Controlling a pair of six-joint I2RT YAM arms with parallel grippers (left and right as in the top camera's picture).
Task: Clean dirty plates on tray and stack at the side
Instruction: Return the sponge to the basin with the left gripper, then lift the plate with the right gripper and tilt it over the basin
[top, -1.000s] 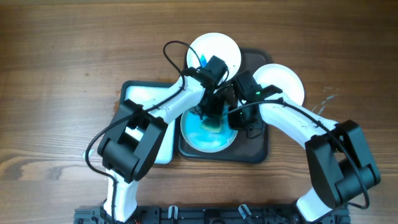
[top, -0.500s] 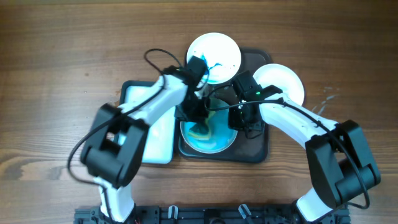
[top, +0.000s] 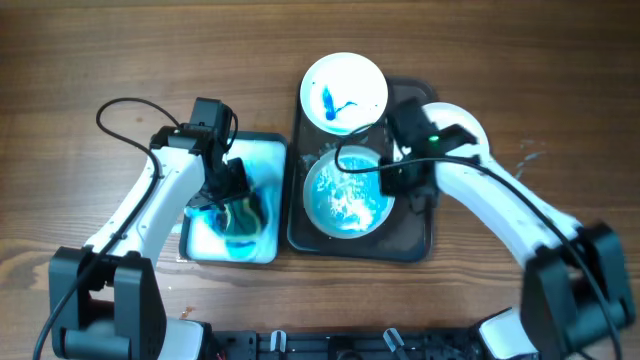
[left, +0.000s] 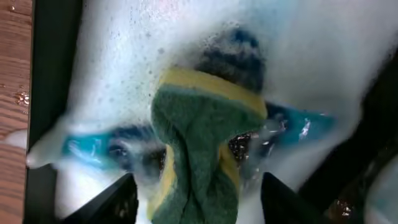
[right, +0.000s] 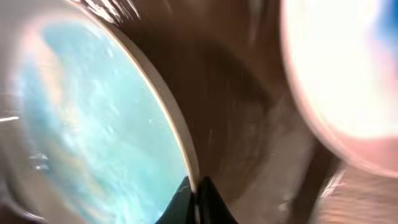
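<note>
A plate (top: 345, 195) covered in teal foam is held just above the dark grey tray (top: 410, 245). My right gripper (top: 393, 178) is shut on its right rim, and the right wrist view shows the jaws (right: 196, 194) pinching the plate's edge (right: 163, 118). A second plate (top: 345, 90) with blue smears sits at the tray's far end. A third, white plate (top: 465, 128) lies to the right, partly under my right arm. My left gripper (top: 235, 195) hangs over the white tray (top: 262, 150), open. The green and yellow sponge (left: 199, 137) lies in foam between its spread fingers (left: 115, 200).
The white tray stands directly left of the dark tray and holds foam and blue-tinted water. Bare wooden table surrounds both trays. A cable (top: 130, 105) loops above my left arm.
My left arm swung left from the foamy plate to the white tray with the sponge, then opened and let it go. The right gripper kept its hold on the plate's rim.
</note>
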